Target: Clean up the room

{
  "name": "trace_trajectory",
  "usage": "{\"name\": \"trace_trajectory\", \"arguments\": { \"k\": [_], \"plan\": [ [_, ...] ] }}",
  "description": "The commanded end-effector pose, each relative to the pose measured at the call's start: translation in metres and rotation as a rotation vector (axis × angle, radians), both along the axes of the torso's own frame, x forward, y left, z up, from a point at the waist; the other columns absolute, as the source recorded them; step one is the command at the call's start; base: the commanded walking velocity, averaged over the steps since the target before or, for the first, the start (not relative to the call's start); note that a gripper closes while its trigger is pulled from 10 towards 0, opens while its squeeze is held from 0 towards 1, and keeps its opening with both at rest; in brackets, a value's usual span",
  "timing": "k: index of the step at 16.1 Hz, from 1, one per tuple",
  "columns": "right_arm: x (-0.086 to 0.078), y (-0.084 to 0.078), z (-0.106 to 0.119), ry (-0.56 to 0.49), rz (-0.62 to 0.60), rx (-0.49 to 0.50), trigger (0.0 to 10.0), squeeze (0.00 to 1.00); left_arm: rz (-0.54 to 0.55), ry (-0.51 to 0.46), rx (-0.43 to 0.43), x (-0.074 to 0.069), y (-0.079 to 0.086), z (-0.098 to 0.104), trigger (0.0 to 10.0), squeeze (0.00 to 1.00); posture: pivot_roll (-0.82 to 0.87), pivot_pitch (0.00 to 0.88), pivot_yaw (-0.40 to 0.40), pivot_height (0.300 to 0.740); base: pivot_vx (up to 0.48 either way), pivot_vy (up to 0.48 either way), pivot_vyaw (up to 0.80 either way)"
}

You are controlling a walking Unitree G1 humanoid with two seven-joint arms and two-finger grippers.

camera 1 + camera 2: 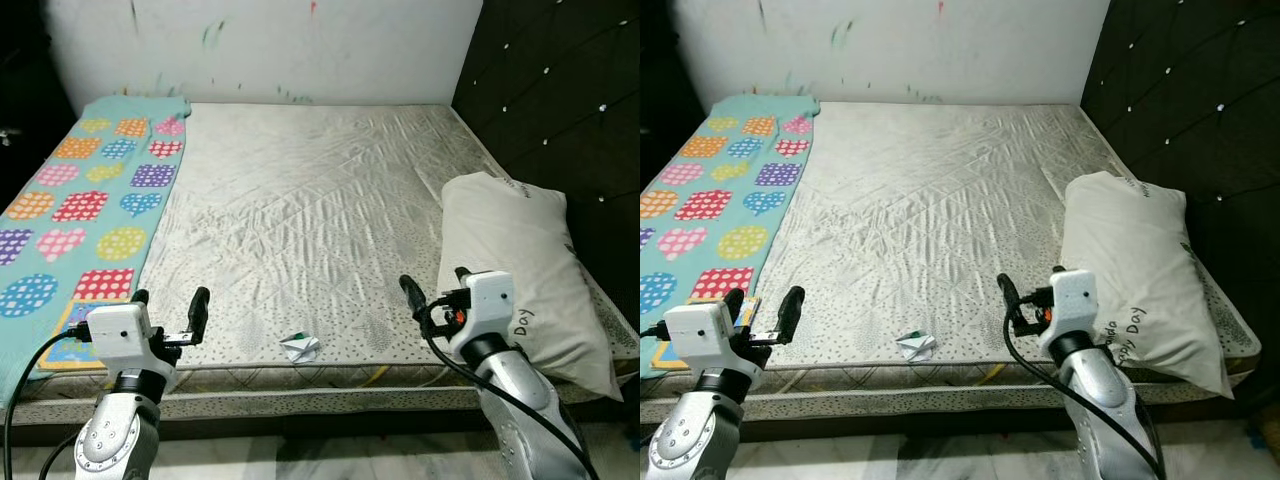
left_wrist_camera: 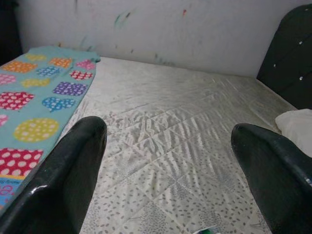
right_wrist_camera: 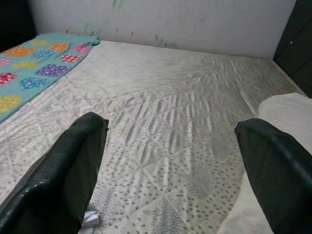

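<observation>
A small crumpled paper scrap (image 1: 300, 346) lies on the mattress (image 1: 320, 200) near its front edge, between the two grippers; what it is exactly is hard to tell. The left gripper (image 1: 168, 308) and right gripper (image 1: 432, 290) hover at that edge, jaws open and empty. A pillow (image 1: 520, 270) partly overhangs the bed's front edge at right, and a patterned blanket (image 1: 80, 210) is cut off at left.

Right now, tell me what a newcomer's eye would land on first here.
The bright blanket with coloured hearts and dots runs along the left side of the bare mattress. A white pillow lies on the mattress's right side by the dark headboard. A small crumpled paper scrap sits near the front edge, between the open left end effector and the open right end effector.
</observation>
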State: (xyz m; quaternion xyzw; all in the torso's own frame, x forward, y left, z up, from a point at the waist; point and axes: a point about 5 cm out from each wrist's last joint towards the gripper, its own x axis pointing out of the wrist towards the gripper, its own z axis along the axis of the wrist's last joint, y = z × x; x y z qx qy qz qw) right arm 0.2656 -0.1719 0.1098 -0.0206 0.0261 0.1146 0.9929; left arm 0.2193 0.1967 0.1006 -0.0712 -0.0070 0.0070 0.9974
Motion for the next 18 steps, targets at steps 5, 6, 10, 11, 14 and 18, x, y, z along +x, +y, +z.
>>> {"name": "trace_trajectory", "arguments": {
  "k": [5, 6, 10, 11, 14, 18],
  "plan": [
    [0.016, -0.001, 0.013, -0.020, 0.075, -0.056, 10.0, 0.00, 0.066, 0.022, -0.037, -0.009, -0.002, -0.009, 10.0, 0.00, -0.05, 0.040, -0.114, 0.740, 0.000, 0.000, 0.00],
    [0.017, 0.000, 0.013, -0.024, 0.069, -0.053, 10.0, 0.00, 0.062, 0.023, -0.032, -0.009, -0.002, -0.009, 10.0, 0.00, -0.05, 0.038, -0.105, 0.740, 0.000, 0.000, 0.00],
    [0.010, 0.007, 0.007, -0.033, 0.022, -0.016, 10.0, 0.00, 0.000, 0.016, -0.012, 0.006, -0.005, -0.005, 10.0, 0.00, -0.06, 0.025, -0.027, 0.740, 0.000, 0.000, 0.00],
    [0.008, 0.008, 0.006, -0.036, 0.006, -0.006, 10.0, 0.00, -0.019, 0.011, -0.006, 0.011, -0.006, -0.003, 10.0, 0.00, -0.07, 0.019, 0.007, 0.740, 0.000, 0.000, 0.00],
    [0.007, 0.009, 0.003, -0.048, -0.058, 0.022, 10.0, 0.00, -0.077, -0.001, 0.013, 0.027, -0.007, 0.002, 10.0, 0.00, -0.07, 0.004, 0.060, 0.740, 0.000, 0.000, 0.00],
    [0.002, 0.004, -0.002, -0.041, -0.086, 0.021, 10.0, 0.00, -0.080, -0.002, 0.006, 0.027, -0.008, 0.002, 10.0, 0.00, -0.07, 0.000, 0.051, 0.740, 0.000, 0.000, 0.00]
  ]
}}
